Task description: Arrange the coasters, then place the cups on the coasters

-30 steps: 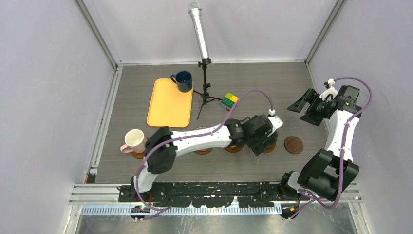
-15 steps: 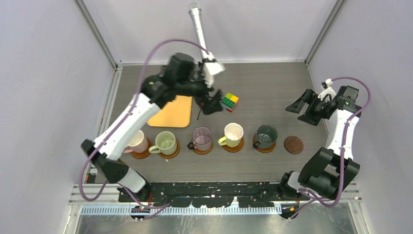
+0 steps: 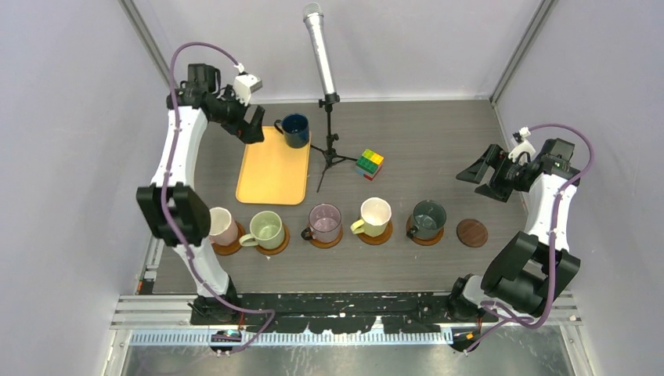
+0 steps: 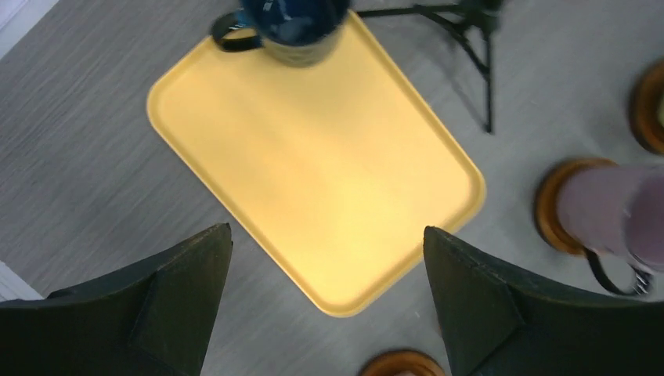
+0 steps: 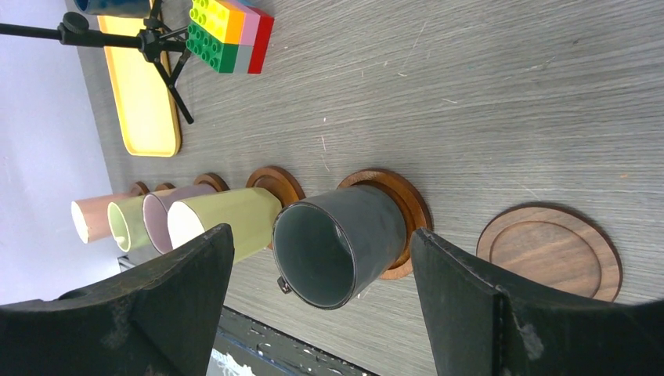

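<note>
**Top external view.** On the grey wood-grain worktop [image 3: 423, 141] you see five round brown wooden coasters [image 3: 326, 244] with raised rims, in a row whose long axis runs left to right. Each carries an upright glazed ceramic mug with its handle turned leftward: pink cup [image 3: 217, 225], pale green cup [image 3: 266, 229], mauve cup [image 3: 324, 222], cream cup [image 3: 375, 215], dark grey-green cup [image 3: 429, 217]. A smaller, darker bare coaster [image 3: 472, 233] ends the row on the right. The navy cup [image 3: 296, 129] stands at the far right corner of the smooth, round-cornered orange-yellow tray [image 3: 270, 176], handle leftward. A second ago your left arm lay across the row; now the left end effector [image 3: 252, 125] hangs by the tray's far left corner, released and empty. The right end effector [image 3: 481, 168] is unmoved, jaws spread, empty

**Left wrist view.** Matte black fingers frame the tray

**Right wrist view.** The bare coaster shows ringed wood grain, just beside the dark grey-green cup
</note>
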`<control>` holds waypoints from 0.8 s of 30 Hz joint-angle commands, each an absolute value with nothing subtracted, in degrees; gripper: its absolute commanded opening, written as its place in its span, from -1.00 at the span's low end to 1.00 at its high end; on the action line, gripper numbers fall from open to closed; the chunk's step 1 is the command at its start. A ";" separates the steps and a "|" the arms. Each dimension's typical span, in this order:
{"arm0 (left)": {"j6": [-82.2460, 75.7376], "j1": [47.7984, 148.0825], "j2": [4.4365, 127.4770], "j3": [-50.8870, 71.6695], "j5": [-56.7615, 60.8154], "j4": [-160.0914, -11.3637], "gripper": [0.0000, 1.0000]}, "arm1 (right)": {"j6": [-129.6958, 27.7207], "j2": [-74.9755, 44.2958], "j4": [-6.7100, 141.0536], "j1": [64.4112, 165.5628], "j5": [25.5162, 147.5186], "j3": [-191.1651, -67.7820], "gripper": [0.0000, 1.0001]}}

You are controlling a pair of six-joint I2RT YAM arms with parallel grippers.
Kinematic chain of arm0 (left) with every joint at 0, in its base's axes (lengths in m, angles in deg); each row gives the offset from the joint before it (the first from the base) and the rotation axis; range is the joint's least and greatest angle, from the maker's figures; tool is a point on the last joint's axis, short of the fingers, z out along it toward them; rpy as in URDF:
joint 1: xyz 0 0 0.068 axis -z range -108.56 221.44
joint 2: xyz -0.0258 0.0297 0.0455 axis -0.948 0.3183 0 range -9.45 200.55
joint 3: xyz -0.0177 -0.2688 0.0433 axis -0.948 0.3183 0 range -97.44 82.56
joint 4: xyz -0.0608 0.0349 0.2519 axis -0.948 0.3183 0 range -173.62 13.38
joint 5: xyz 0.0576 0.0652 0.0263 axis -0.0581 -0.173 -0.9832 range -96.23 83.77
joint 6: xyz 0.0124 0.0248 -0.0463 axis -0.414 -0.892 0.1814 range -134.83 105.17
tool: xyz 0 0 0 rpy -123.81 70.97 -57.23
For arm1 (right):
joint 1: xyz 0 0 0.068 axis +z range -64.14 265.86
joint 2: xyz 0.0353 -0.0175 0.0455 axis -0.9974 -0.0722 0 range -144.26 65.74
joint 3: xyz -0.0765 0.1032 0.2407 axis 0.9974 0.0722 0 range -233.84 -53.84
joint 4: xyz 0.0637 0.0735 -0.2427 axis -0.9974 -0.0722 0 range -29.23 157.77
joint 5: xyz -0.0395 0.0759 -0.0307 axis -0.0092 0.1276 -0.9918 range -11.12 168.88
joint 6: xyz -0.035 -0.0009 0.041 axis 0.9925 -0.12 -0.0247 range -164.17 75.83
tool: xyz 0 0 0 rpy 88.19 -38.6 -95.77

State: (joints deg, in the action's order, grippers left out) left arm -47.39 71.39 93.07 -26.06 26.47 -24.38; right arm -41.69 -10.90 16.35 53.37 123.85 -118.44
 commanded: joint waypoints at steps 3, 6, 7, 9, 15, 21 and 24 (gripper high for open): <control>-32.17 69.95 106.89 -37.70 17.00 -36.26 0.76 | -40.48 -11.41 16.52 53.25 124.60 -119.25 0.74; -21.27 70.01 113.47 -43.01 12.05 -41.60 0.65 | -40.39 -11.68 16.49 53.25 124.42 -119.14 0.74; -17.52 70.00 115.50 -44.82 10.75 -43.03 0.59 | -40.39 -11.77 16.46 53.30 124.39 -119.14 0.74; -11.89 70.12 119.49 -48.34 9.10 -44.81 0.54 | -40.44 -11.91 16.51 53.25 124.34 -119.14 0.74; -7.11 70.98 125.73 -52.07 4.53 -51.21 0.54 | -40.39 -12.13 16.64 53.25 124.18 -118.73 0.74; -8.92 75.28 130.06 -54.14 1.03 -52.34 0.54 | -40.65 -12.26 16.83 53.26 124.09 -118.52 0.74; -9.39 76.03 131.38 -54.74 -0.29 -52.23 0.53 | -40.66 -12.16 16.80 53.25 123.93 -118.51 0.74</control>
State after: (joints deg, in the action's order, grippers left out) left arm -9.29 74.51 130.23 -51.59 2.69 -49.08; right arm -41.23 -11.93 16.28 53.37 123.78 -118.44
